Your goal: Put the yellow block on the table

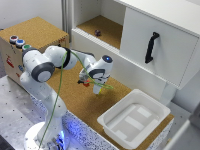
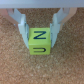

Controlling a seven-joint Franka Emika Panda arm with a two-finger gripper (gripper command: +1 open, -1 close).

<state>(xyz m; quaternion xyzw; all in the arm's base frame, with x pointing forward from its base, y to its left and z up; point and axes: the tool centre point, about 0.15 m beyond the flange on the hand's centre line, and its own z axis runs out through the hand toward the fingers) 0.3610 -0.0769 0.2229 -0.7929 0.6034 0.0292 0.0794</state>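
The yellow block (image 2: 39, 43) is a small bright yellow cube with dark letter marks. In the wrist view it sits between my two fingers (image 2: 22, 29), with cork surface all around it. My gripper (image 2: 40, 36) is shut on the block, both fingers pressing its sides. In the exterior view my gripper (image 1: 89, 81) hangs low over the middle of the table (image 1: 75, 97), whose top is brown cork. The block itself is too small to make out there. I cannot tell whether the block touches the cork.
A white plastic tub (image 1: 134, 117) stands on the table at the exterior view's right. A cork-topped wooden box with coloured buttons (image 1: 30, 35) is at the left. Behind is a white cabinet whose open shelf (image 1: 107, 27) holds a small dark object (image 1: 98, 33), and a door with a black handle (image 1: 151, 47).
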